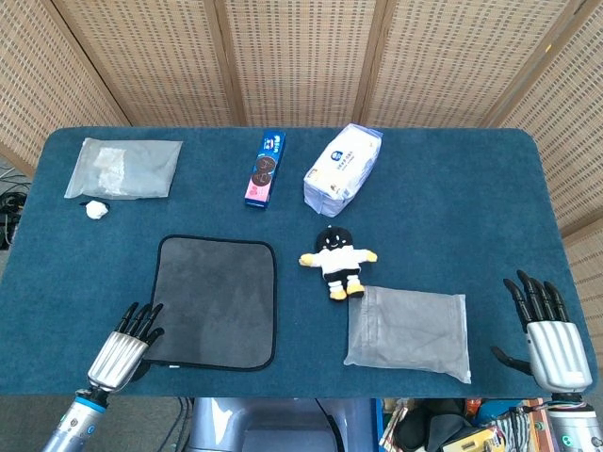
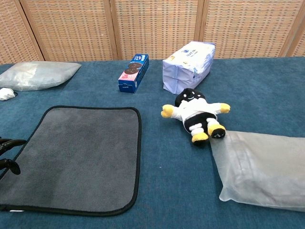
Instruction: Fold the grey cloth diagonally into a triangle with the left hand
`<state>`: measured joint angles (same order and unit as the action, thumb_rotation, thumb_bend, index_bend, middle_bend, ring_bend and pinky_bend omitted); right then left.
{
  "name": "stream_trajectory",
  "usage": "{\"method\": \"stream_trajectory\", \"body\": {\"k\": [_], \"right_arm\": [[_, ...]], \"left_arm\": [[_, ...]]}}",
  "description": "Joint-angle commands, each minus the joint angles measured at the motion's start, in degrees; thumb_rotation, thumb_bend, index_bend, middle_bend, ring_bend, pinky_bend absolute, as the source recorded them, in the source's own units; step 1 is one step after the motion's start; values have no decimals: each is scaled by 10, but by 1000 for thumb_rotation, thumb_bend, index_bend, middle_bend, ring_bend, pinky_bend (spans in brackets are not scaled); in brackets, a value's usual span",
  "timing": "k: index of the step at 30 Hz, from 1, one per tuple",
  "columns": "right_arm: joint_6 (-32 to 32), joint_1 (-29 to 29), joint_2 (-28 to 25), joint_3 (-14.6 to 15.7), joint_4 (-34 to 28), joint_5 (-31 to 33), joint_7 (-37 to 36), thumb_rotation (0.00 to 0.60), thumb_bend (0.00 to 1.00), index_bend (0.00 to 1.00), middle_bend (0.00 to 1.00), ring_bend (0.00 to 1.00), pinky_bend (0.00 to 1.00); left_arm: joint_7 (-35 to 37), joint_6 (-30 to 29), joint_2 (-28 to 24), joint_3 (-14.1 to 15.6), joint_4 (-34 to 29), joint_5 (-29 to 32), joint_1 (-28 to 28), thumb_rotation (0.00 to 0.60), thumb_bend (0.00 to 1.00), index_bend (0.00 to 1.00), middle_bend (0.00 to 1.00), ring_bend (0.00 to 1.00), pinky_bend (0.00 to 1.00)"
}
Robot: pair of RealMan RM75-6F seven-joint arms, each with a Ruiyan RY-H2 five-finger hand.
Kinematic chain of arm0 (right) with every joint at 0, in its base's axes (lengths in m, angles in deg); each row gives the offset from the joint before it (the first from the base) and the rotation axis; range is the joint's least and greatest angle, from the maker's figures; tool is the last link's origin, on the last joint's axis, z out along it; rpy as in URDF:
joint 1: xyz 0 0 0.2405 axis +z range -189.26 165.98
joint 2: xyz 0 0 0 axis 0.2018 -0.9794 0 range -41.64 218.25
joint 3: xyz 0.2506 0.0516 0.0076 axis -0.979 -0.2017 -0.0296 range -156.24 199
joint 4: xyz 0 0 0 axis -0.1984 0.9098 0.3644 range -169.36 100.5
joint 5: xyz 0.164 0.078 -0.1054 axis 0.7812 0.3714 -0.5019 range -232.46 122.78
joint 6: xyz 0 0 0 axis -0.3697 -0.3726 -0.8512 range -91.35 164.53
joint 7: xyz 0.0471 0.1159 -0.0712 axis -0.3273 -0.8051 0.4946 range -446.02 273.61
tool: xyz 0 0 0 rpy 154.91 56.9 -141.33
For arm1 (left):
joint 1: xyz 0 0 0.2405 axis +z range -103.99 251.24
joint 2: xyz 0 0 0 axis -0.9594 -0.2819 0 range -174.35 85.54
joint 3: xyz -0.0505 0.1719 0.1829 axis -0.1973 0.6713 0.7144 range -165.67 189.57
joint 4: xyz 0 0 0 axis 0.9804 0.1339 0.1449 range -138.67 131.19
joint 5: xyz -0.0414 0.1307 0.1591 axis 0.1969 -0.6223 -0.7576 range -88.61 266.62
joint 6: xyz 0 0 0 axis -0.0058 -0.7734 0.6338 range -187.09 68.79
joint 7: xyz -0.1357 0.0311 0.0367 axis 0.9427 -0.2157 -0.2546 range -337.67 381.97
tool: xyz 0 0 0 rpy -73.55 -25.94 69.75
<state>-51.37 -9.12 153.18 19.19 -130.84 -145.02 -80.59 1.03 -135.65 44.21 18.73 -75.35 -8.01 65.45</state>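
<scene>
The left hand [image 1: 126, 350], silver at the back with black fingers, lies at the near edge of the table, close to the near left corner. Its fingers [image 1: 143, 319] are spread and hold nothing; their tips reach the left border of the cloth near its near left corner, but I cannot tell if they touch it. In the chest view only some black fingertips [image 2: 10, 164] show at the left side of the picture, just at the cloth's border.

The grey square cloth with a black stitched border [image 1: 215, 301] lies flat and fully unfolded on the dark blue table [image 1: 452, 217], in the near left part of it. Its corners are rounded, and a small white label shows at the near edge.

The right hand [image 1: 548, 334], silver and black as well, is at the near right corner of the table, the fingers apart and holding nothing, well apart from the cloth.

Near the near edge, right of the cloth, lies a translucent grey plastic pouch [image 1: 408, 331]. Just beyond it sits a small black plush doll in white clothes with yellow hands [image 1: 336, 261]. Toward the far edge lie a blue biscuit box [image 1: 266, 169] and a white and blue tissue pack [image 1: 342, 168]. Near the far left corner rests another translucent plastic pouch [image 1: 123, 169], with a small white lump [image 1: 95, 210] just beside it.
</scene>
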Motion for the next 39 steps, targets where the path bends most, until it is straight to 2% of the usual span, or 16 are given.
{"method": "stream_trajectory", "body": {"k": [1,14,19,29,35,39], "right_arm": [[-1,0,0,0,0,-1,0,600,0,0,0,0,0],[0,0,0,0,0,0,-1,600,0,0,0,0,0],[0,-1,-1,0,-1,0,-2,600,0,0,0,0,0],[-2,-1,-1,-1,0,0,-4,600,0,0,0,0,0],[-1,-1,-1,-2,0,2,-3,600,0,0,0,0,0],[0,-1,-2,-2,-1,3,-2,600,0,0,0,0,0]], "left_arm": [[-1,1,1,0,2,1,-1,600,237,309,0,0,0],[-6,1,6,2,-2,-3,-7,600,245,309,0,0,0],[-10,3,8,3,-3,-4,-9,600,367,309,0,0,0],[-9,9,11,3,-7,0,-14,600,368,310,0,0,0],[6,-8,15,4,-1,-11,-14,600,368,399,0,0,0],[17,-14,16,6,6,-15,-15,600,369,500,0,0,0]]}}
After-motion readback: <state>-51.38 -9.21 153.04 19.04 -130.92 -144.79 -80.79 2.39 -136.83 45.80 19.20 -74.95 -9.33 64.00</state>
